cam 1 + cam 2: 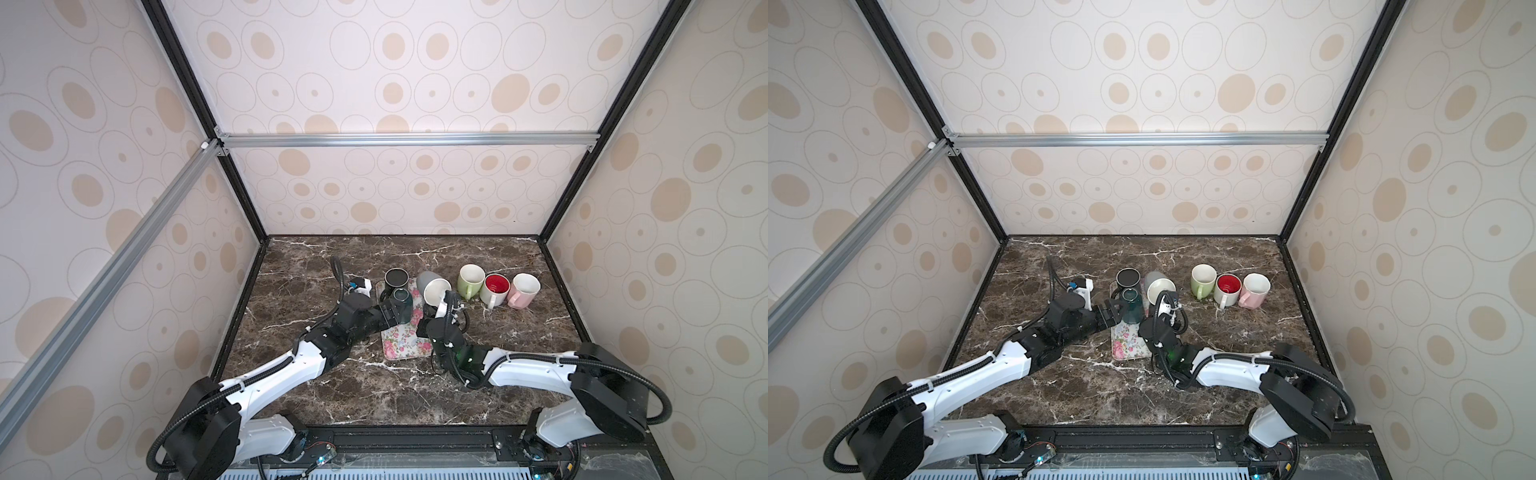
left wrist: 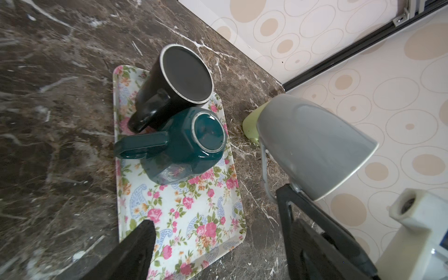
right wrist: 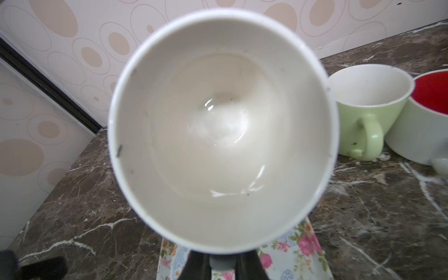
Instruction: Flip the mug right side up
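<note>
The grey mug with a white inside hangs tilted over the right edge of the floral tray. Its mouth faces the right wrist camera. My right gripper is shut on the mug's grey handle, which sits between the two black fingers. My left gripper stands open over the tray with nothing between its jaws. One of my right gripper's fingers is close beside the grey mug's rim.
A black mug and a dark teal mug stand upside down on the tray. To the right, a green mug, a red-lined white mug and a pink mug stand upright in a row.
</note>
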Tool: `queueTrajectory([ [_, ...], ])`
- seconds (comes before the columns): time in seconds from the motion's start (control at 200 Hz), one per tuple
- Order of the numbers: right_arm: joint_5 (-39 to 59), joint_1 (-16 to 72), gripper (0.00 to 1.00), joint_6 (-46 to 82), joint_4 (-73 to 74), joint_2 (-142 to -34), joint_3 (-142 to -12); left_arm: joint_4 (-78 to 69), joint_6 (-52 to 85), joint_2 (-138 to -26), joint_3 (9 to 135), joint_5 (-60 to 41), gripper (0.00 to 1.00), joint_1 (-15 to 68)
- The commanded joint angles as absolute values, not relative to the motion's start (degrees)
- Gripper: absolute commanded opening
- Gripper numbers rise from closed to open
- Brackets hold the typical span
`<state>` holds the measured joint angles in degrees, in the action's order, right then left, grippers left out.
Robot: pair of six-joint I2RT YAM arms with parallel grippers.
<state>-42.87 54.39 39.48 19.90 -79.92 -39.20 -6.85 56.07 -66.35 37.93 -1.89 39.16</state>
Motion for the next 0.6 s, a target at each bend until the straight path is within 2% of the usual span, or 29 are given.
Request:
queueTrajectory([
  [0.0, -45.13, 51.90, 0.00, 44.49, 1.45, -73.15, -45.36, -8.78, 55.15, -61.47, 34.63, 1.95, 0.90, 38.62],
  [0.125, -43.35, 49.85, 0.00, 44.49, -11.24, -68.34, -48.11, -10.05, 55.21, -57.04, 30.06, 3.16, 0.92, 38.56],
  [0.29, -39.16, 47.05, 0.00, 43.20, -26.40, -67.37, -55.29, -11.46, 54.82, -53.90, 26.91, 3.03, 0.93, 38.49],
  [0.435, -30.11, 42.87, 0.00, 41.92, -32.63, -68.76, -60.87, -13.54, 54.59, -53.41, 25.54, 2.13, 0.94, 38.34],
  [0.595, -27.69, 42.34, 0.00, 39.72, -34.32, -71.36, -65.89, -15.51, 53.97, -53.74, 24.61, -0.33, 0.94, 38.31],
])
